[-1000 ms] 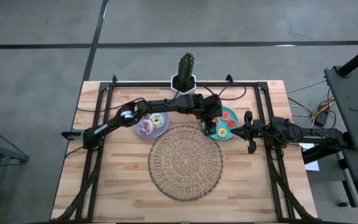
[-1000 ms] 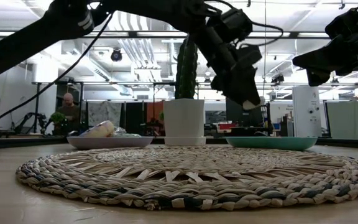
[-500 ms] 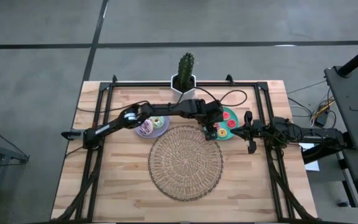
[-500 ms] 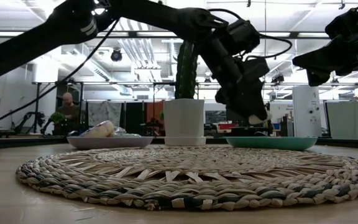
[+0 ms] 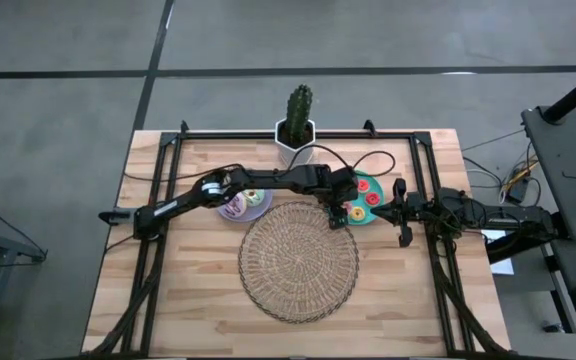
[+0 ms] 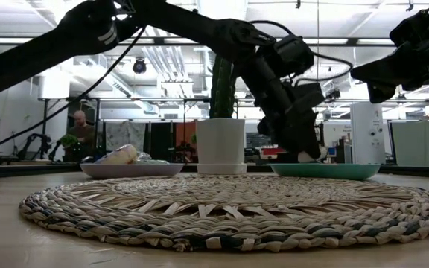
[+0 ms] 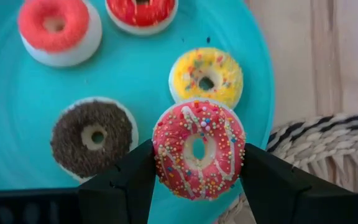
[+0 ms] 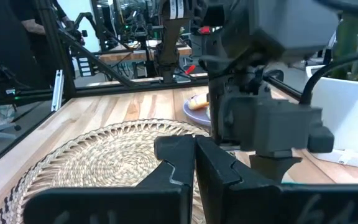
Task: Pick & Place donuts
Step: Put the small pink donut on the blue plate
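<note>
A pink sprinkled donut (image 7: pixel 199 149) sits between the fingers of my left gripper (image 7: pixel 197 157), which is shut on it low over the near rim of the teal plate (image 7: pixel 17 124). On that plate lie a coral donut (image 7: pixel 53 25), a red one (image 7: pixel 142 9), a yellow one (image 7: pixel 206 76) and a dark brown one (image 7: pixel 92 134). In the high view my left gripper (image 5: pixel 340 212) stands at the plate's (image 5: pixel 368 190) edge beside the wicker mat. My right gripper (image 5: pixel 393 211) waits shut at the table's right. My left gripper pinches the pink donut's outer rim (image 7: pixel 159 158) between its two fingers (image 7: pixel 123 186), one on each opposite side. The fingers slant down, coming from the table's left. The donut lies iced face up; whether its underside touches the plate I cannot tell.
The round wicker mat (image 5: pixel 298 260) fills the table's middle. A lavender plate (image 5: pixel 258 208) with donuts lies to its far left. A white pot with a cactus (image 5: pixel 298 120) stands at the far edge, and black frame rails (image 5: pixel 158 200) run along the sides.
My left gripper has sunk toward the teal plate and drawn a little toward the mat, carrying the pink donut down with it. Its fingers have stayed shut on the donut.
</note>
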